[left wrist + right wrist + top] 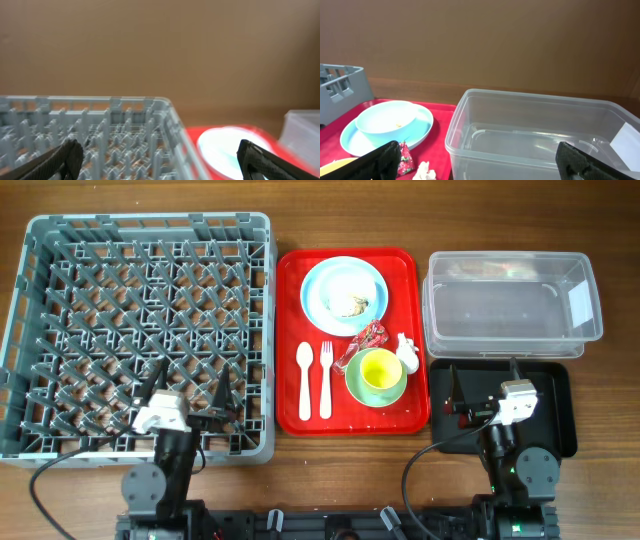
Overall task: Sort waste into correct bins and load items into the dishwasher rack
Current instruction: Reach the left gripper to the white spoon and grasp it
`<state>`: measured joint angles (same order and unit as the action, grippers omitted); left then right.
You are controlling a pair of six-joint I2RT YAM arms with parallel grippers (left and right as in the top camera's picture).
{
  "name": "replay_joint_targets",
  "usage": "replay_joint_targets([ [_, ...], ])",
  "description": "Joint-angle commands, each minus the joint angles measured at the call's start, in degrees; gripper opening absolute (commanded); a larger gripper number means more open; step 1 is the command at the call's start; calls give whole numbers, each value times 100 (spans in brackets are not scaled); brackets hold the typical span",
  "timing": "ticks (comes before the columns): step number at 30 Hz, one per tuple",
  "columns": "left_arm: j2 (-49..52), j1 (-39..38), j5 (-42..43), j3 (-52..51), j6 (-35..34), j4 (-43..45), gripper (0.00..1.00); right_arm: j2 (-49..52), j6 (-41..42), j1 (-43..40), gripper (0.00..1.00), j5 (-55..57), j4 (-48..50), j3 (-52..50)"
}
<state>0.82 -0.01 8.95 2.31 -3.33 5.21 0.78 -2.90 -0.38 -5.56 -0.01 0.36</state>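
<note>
While both stand wide open and empty, the left gripper (190, 388) hangs over the rack (22, 330), the right gripper (484, 378) over the black tray (558, 420). Plate (316, 302), wrapper (362, 346) and cup (379, 369) lie on the red tray (288, 395).

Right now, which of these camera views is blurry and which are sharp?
Left wrist: soft throughout, the dishwasher rack and pale-blue plate smeared. Right wrist: sharp on the clear tub. Overhead: crisp, evenly lit.
</note>
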Motion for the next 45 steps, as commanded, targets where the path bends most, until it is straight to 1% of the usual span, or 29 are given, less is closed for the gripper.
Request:
replay_joint_targets([
  [1,195,-20,243,1169,-955,-57,100,-13,-9,-28,100,-33,33,-7],
  [2,372,-22,291,1554,-957,-238,100,-13,-11,-28,100,-33,33,-7],
  [5,1567,-20,828,3471,-885,-1228,100,-13,-11,-28,100,-33,33,-7],
  [8,3077,-22,1379,5672,-887,-2741,100,-13,-9,-28,100,-33,33,-7],
  [10,4312,-22,1567,7501,-890,-4312,100,-13,-11,-28,100,-33,33,-7],
  [11,5141,-22,1565,8717,-890,-5407,100,-13,-11,-28,100,-33,33,-7],
  [13,6271,-22,1567,10288,-894,-6642,100,-13,-9,-28,100,-33,33,-7],
  [15,6937,-22,1569,11134,-894,-7287,100,-13,-11,-28,100,-33,33,-7],
  [17,7486,-22,1574,11663,-929,-7871,100,-13,-11,-28,100,-33,33,-7],
  [18,7683,-22,1580,11728,-929,-8133,96,-13,-11,-28,100,-33,33,-7],
  [19,7818,-22,1596,11726,-927,-8382,69,-13,-11,-28,100,-33,33,-7],
  [20,7969,-33,1598,11720,-938,-8703,27,-13,-9,-28,100,-33,33,-7],
  [21,8153,-72,1611,11718,-938,-9213,4,-13,-9,-28,100,-33,33,-7],
  [22,8360,-149,1585,11698,-935,-9744,4,-13,-9,-28,100,-33,33,-7],
  [23,8509,-284,1493,11626,-938,-10087,4,-13,-11,-28,100,-33,33,-7],
  [24,8599,-450,1394,11501,-942,-10174,4,-13,-9,-28,100,-33,33,-7],
  [25,8623,-739,1165,11232,-1093,-10122,4,-13,-11,-28,100,-33,33,-7],
  [26,8625,-1178,514,10791,-1565,-9936,4,-13,-11,-28,100,-33,33,-7],
  [28,8625,-1663,-155,10220,-2031,-9729,4,-13,-9,-28,100,-33,33,-7],
  [29,8625,-1858,-313,9930,-2210,-9584,4,-13,-11,-28,100,-33,33,-7],
  [30,8625,-2041,-385,9610,-2363,-9385,8,-13,-11,-28,100,-33,33,-7],
  [32,8625,-2496,-400,8664,-2625,-8542,14,-13,-9,-28,100,-33,33,-7],
  [36,8627,-2997,-411,7125,-3287,-6902,17,-13,-9,-28,100,-33,33,-7],
  [39,8631,-3237,-422,6474,-3338,-5978,17,-13,-9,-28,100,-33,33,-7],
  [41,8631,-3423,-667,6144,-3338,-5466,19,-13,-11,-28,100,-33,33,-7],
  [43,8631,-3593,-1241,5921,-3342,-5243,20,-13,-11,-28,100,-33,33,-7],
  [45,8631,-3685,-1423,5786,-3344,-5082,21,-13,-9,-28,100,-33,33,-7],
])
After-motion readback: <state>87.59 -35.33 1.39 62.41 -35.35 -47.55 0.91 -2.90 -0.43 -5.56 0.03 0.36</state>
